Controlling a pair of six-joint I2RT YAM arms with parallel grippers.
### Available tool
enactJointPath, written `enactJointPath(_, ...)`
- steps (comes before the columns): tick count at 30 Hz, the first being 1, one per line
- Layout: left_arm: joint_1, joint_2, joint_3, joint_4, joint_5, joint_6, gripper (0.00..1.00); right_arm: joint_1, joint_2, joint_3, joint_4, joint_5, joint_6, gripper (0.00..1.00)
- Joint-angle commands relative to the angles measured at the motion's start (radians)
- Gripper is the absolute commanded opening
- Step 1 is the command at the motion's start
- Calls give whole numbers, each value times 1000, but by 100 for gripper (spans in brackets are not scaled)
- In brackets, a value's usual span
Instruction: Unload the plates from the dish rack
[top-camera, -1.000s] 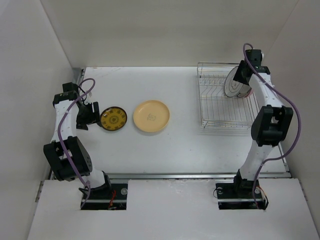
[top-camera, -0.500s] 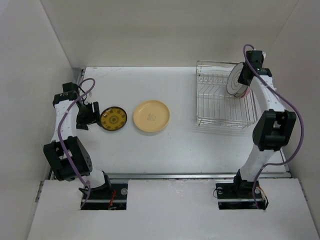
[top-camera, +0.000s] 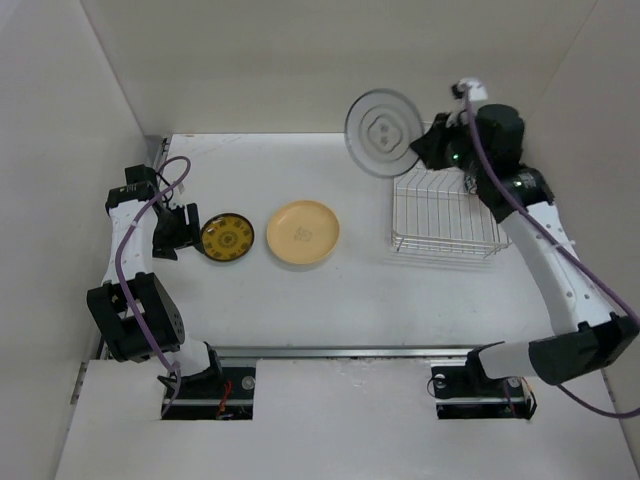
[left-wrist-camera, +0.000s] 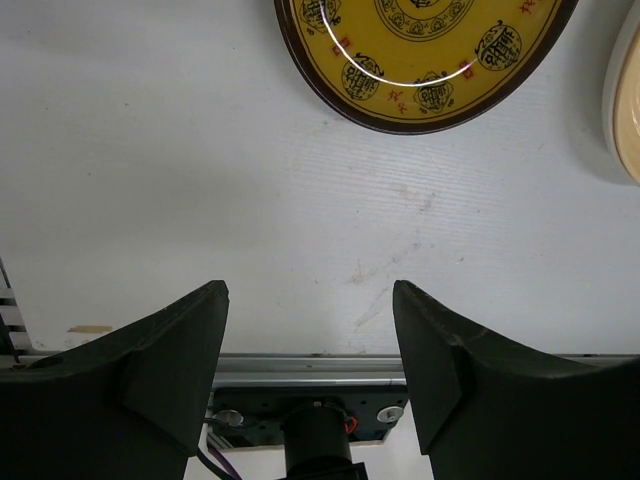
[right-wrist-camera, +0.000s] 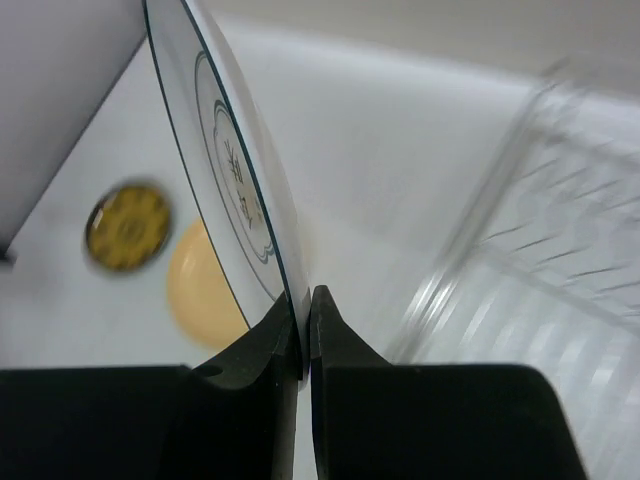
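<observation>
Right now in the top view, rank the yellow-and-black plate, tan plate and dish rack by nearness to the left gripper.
1. yellow-and-black plate, just beside the left gripper, on the table's left
2. tan plate, mid-table
3. dish rack, far right

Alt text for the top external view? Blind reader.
The right gripper holds a white plate aloft by its rim near the far-left corner of the dish rack, which shows part of another plate. A cream plate and a yellow-and-black plate lie flat on the table, the latter beside the open left gripper.
</observation>
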Motion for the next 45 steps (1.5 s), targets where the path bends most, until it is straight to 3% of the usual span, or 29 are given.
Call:
enactJointPath(1,-1,-1,-9,-27,12,11,64,104,113,-147,-70,-415,-27,0)
enactJointPath(5,-1,8,-9,-27,12,11,64,224,217,-251,-156,-534,-117,0)
enactJointPath(12,-1,8,-9,-27,12,11,64,316,352,-374,-187,-715,-217,0)
enactJointPath(19,-1,8,-9,-27,12,11,64,326,518,-351,-219,-686,-249,1)
enactJointPath(28,-1,8,-9,-36,12,20,64,326,569,-290,-208,-573,-187,44)
enactJointPath(35,-1,8,-9,-36,12,20,64,326,402,-215,-295,-308,-114,68)
enactJointPath(41,-1,17,-9,-36,21,20,64,301,197,10,-400,106,-94,82)
enactJointPath(43,-1,17,-9,-36,21,20,64,249,149,46,-350,340,-72,91)
enactJointPath(45,-1,17,-9,-36,31,20,64,190,124,78,-272,444,-59,93)
